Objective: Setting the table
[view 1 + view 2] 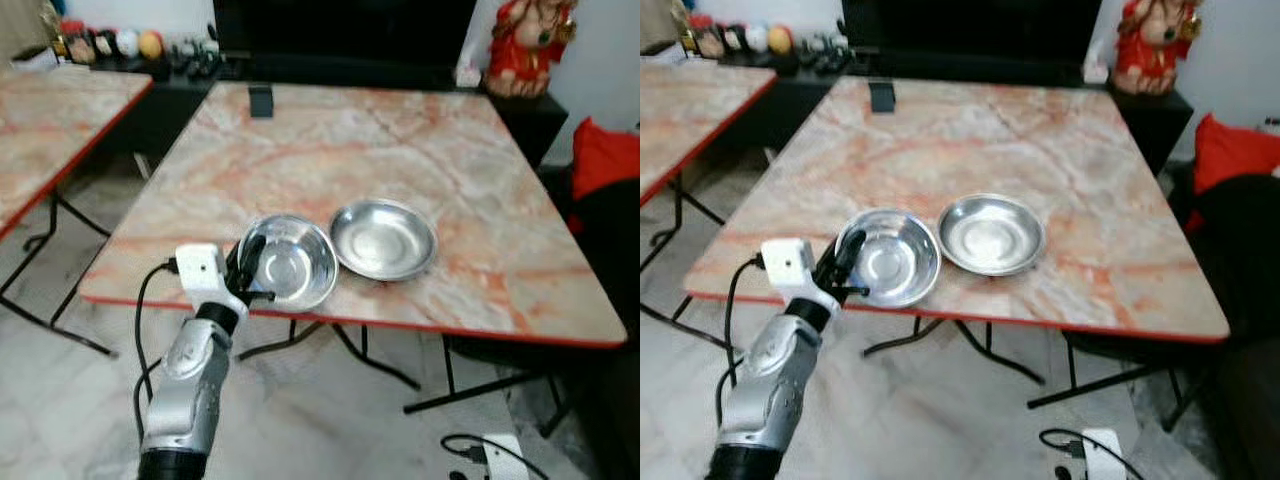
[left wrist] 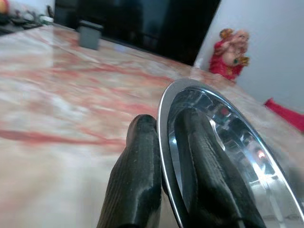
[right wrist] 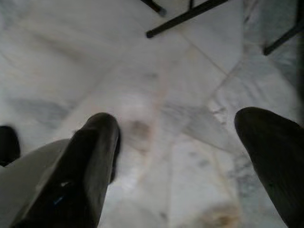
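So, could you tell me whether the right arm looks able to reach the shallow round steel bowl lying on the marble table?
Probably not as it stands: the right gripper hangs open over the floor, while the shallow steel bowl sits well up on the table. Nothing blocks the path, though.

Head eyes overlook table; left wrist grazes it; right wrist, blurred, faces floor.

A red figurine beside a black television.
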Available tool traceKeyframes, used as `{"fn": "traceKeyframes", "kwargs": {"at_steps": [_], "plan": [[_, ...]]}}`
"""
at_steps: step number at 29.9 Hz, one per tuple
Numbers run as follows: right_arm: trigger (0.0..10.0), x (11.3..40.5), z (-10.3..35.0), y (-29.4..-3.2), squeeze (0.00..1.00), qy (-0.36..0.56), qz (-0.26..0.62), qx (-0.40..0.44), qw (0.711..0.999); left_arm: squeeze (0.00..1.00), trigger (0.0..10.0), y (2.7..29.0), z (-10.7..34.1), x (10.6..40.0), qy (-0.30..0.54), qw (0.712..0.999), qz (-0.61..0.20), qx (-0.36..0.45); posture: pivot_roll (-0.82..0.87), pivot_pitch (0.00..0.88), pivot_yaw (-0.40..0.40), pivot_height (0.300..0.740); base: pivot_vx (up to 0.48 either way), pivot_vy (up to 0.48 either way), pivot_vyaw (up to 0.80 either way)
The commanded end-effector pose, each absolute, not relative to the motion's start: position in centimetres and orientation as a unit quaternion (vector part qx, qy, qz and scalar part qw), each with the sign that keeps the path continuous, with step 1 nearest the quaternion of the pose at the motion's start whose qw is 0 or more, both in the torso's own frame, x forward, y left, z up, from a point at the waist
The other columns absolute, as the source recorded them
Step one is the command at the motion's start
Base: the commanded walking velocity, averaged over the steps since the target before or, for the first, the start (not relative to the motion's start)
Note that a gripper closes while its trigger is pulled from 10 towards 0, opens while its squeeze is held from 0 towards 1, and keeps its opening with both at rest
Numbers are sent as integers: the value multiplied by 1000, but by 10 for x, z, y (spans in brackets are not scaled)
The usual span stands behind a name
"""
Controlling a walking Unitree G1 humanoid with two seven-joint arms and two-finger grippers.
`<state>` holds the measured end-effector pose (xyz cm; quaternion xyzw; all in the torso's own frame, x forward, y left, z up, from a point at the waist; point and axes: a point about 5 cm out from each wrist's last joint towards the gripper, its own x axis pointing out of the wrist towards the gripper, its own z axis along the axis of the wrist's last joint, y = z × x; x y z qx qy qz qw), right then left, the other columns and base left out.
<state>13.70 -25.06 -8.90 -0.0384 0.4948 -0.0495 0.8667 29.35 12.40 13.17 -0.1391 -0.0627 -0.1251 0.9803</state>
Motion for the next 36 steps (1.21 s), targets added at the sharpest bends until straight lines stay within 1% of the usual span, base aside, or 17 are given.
{"fn": "traceKeyframes", "kwargs": {"at_steps": [1,10,14,19,22,25,29,31,36], "plan": [[10000,140,-88,-249,0,491,-47,-39,869,0,10000,129,138,294,-78,981,-121,-130,50,0,-56,740,0,-266,0],[10000,140,-88,-249,0,491,-47,-42,869,0,10000,130,138,294,-77,982,-121,-124,54,0,-58,740,0,-270,0],[10000,140,-88,-249,0,491,-46,-42,869,0,10000,136,137,291,-71,984,-127,-108,54,0,-57,740,0,-267,0],[10000,140,-88,-249,0,491,-46,-42,869,0,10000,167,142,292,-75,989,-114,-63,66,0,-62,740,0,-267,0],[10000,140,-88,-249,0,491,-44,-43,869,0,10000,180,145,295,-80,991,-96,-56,70,0,-65,740,0,-266,0],[10000,141,-88,-250,0,491,-44,-44,869,0,10000,184,146,296,-78,991,-94,-51,71,0,-67,740,0,-264,0],[10000,141,-88,-250,0,491,-44,-45,869,0,10000,188,144,296,-74,993,-81,-54,66,0,-67,740,0,-65,0],[10000,141,-88,-250,0,491,-44,-45,869,0,10000,188,142,296,-68,991,-79,-84,63,0,-68,740,0,0,0],[10000,141,-88,-251,0,491,-44,-46,869,0,10000,187,142,295,-70,988,-82,-108,65,0,-70,740,0,0,0]]}}
